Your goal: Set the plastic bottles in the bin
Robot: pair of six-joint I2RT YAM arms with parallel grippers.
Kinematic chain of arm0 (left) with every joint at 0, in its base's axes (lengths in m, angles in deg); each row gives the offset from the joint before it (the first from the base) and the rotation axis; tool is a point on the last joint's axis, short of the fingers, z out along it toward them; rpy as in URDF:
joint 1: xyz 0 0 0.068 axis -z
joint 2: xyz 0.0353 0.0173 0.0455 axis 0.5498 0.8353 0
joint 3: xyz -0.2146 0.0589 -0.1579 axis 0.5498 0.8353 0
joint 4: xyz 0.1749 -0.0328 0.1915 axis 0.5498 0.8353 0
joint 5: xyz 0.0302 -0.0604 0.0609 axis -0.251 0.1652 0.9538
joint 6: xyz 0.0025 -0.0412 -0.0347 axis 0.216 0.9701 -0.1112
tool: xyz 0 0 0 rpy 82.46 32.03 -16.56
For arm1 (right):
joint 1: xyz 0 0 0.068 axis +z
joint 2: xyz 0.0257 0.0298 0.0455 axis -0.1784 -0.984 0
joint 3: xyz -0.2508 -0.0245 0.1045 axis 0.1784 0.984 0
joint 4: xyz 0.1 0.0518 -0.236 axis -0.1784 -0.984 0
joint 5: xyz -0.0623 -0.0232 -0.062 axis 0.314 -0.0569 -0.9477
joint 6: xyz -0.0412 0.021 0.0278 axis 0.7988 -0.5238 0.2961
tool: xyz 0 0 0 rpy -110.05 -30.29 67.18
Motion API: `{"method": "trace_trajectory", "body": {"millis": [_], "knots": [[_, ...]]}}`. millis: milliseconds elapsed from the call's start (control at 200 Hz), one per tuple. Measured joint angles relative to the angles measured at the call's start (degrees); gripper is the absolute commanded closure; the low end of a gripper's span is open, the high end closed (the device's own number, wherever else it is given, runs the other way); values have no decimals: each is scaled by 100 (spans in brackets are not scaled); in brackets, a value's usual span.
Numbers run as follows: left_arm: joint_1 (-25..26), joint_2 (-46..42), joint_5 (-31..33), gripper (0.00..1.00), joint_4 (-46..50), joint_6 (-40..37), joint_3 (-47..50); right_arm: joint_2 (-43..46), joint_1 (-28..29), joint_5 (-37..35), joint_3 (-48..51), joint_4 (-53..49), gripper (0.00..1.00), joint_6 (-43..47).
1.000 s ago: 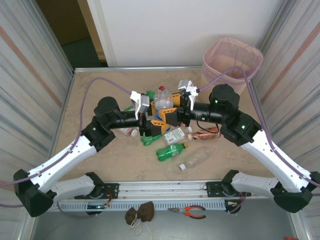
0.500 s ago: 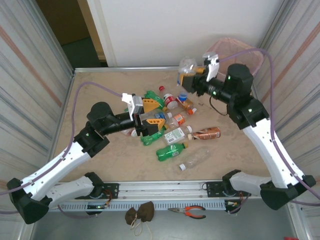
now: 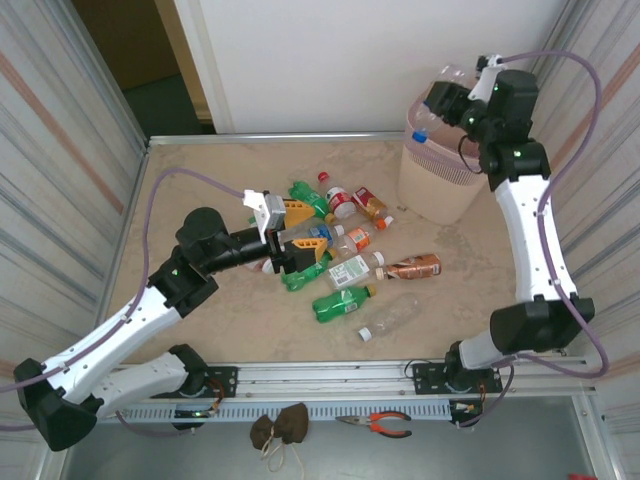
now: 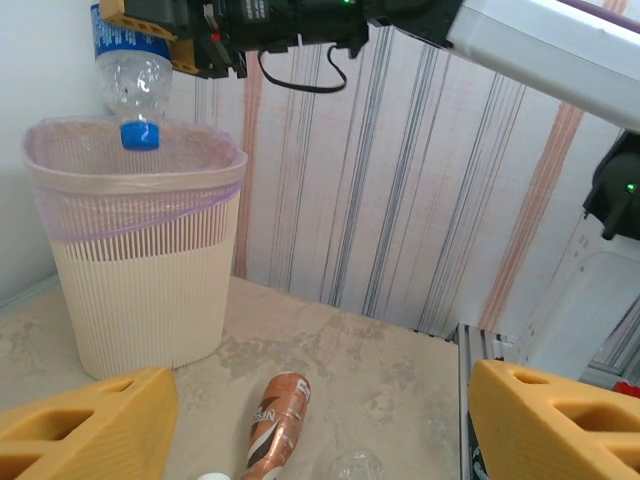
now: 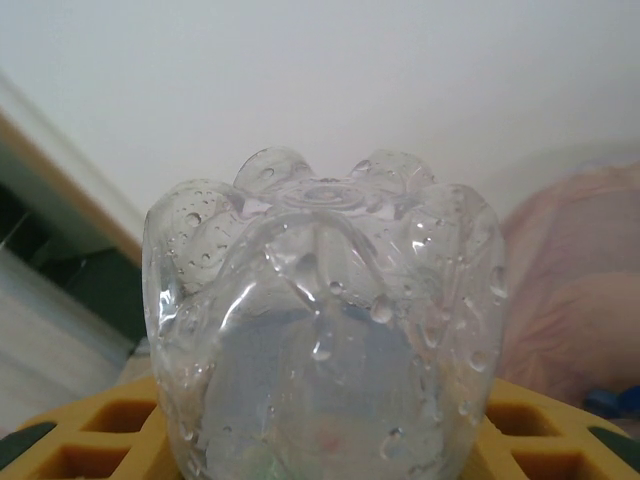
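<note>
My right gripper (image 3: 445, 98) is raised at the back right, shut on a clear plastic bottle (image 3: 428, 120). The bottle hangs neck down, its blue cap (image 4: 140, 135) just above the rim of the bin (image 3: 440, 190). In the right wrist view the bottle's wet base (image 5: 325, 330) sits between the yellow fingers (image 5: 100, 430). The bin (image 4: 140, 290) has a pink rim band and a beige ribbed body. Several more bottles lie mid-table, among them a green one (image 3: 340, 303), a brown one (image 3: 412, 267) and a clear one (image 3: 392, 317). My left gripper (image 3: 300, 235) stands open at the pile's left edge, holding nothing.
Striped walls close in the table on the left and right. An aluminium rail (image 3: 330, 378) runs along the near edge, with pliers (image 3: 378, 424) and a brown cloth bundle (image 3: 280, 428) in front of it. In the left wrist view the brown bottle (image 4: 277, 420) lies ahead between my fingers.
The right arm lifted the clear bottle out of the pile and swung it up and back to above the bin. The left gripper drew back a little to the left and opened wider.
</note>
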Motion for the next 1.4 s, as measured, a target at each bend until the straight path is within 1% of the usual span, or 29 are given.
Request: {"method": "trace_trajectory", "body": {"millis": [215,426,606,872,1112,1398], "knots": [[-2,4,11,24,-2,0,9,-1091,-664,55,-1084,-282,55,-365],[-59,79,92,24,-2,13,9,-2065,-955,229,-1919,-741,55,-715],[-105,162,188,24,0,26,15,-2826,-981,505,-2337,-1145,54,-977],[-181,168,337,24,0,133,144,-3617,-942,835,-2363,-1447,52,-1353],[-269,175,396,24,42,179,216,-4124,-750,848,-2363,-1537,50,-1499],[-367,214,481,25,162,326,278,-4658,-675,804,-2463,-1578,42,-1513]]}}
